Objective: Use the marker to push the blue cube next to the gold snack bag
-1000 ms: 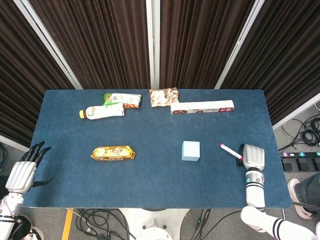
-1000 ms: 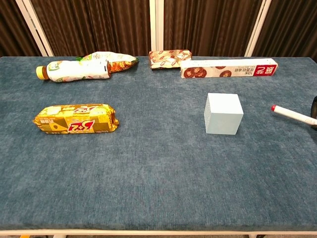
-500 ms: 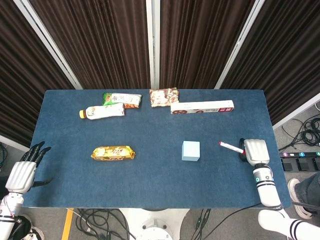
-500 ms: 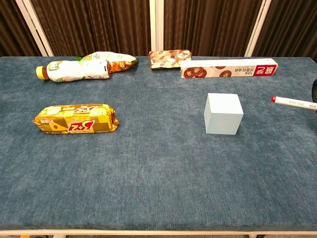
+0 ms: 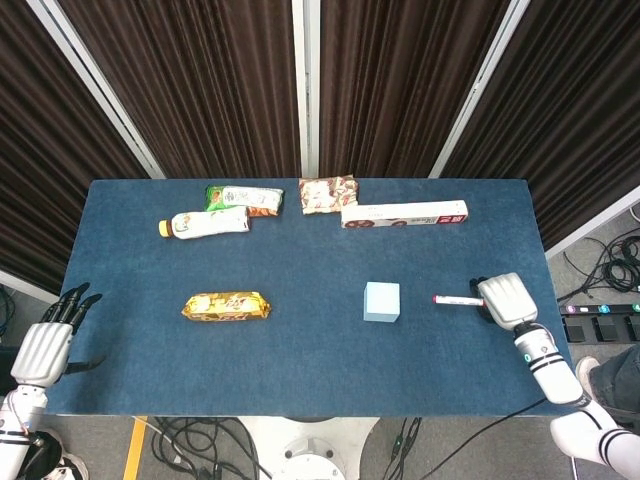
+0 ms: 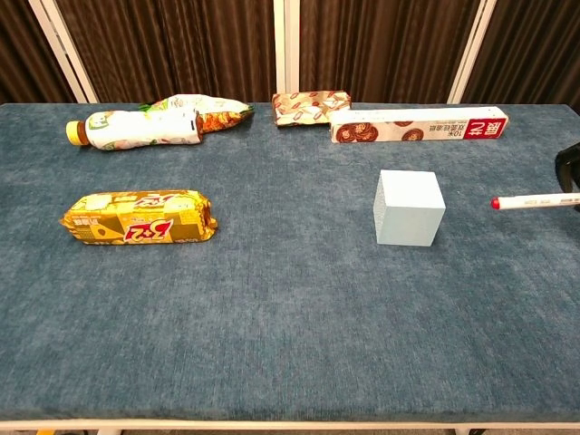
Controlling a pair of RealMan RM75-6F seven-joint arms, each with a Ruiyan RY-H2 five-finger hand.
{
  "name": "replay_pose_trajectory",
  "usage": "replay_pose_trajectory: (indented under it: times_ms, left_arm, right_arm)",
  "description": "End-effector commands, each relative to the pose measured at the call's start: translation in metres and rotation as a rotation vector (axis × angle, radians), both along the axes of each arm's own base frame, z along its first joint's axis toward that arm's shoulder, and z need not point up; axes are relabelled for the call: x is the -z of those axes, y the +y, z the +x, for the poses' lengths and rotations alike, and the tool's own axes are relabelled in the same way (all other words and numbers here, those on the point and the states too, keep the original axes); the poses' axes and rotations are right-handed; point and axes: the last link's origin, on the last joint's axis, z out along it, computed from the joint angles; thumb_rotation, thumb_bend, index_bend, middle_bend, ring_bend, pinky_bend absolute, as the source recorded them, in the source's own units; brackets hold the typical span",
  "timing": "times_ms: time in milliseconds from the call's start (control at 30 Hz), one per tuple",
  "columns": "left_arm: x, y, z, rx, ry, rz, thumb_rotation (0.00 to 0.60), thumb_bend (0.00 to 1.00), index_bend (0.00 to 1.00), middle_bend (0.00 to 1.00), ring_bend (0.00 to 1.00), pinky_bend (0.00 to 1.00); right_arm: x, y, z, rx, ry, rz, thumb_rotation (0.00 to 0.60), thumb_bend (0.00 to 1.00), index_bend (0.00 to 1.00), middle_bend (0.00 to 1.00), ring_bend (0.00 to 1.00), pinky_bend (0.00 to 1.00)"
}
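Bright, even overhead light, soft faint shadows, no glare, both views sharp.

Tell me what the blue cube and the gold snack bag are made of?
The blue cube looks like foam or matte plastic: flat pale faces, crisp edges, no shine. I can't tell which. The gold snack bag looks like thin glossy plastic film: it's crinkled, printed, and pinched at the ends.

Matt, napped blue cloth table cover [image 6: 272, 344]; glossy crinkled foil gold snack bag [image 6: 139, 217].
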Motion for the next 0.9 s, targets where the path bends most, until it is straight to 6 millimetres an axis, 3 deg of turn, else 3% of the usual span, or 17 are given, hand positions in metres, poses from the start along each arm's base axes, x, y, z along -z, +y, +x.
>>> replay_pose_trajectory:
  times_ms: [33,633,900]
  left_arm:
    - [0.0,0.0,0.0,0.0,0.0,0.0,0.6,0.02,0.17,0.1,0.03,0.18]
    - [0.0,0.0,0.0,0.0,0.0,0.0,0.6,0.02,0.17,0.1,0.03,0.18]
    - [0.0,0.0,0.0,0.0,0.0,0.0,0.6,0.02,0.17,0.1,0.03,0.18]
  right_arm:
    - [0.008,-0.002,0.005,-0.033,-0.014,0.013,0.6,0.29,0.61,0.62,0.89,0.97]
    - [0.04,-0.008,0.03,-0.051,-0.103,0.039,0.6,0.29,0.62,0.62,0.89,0.97]
    - [0.061,-0.012,0.058,-0.086,-0.138,0.067,0.6,0.3,0.62,0.63,0.89,0.97]
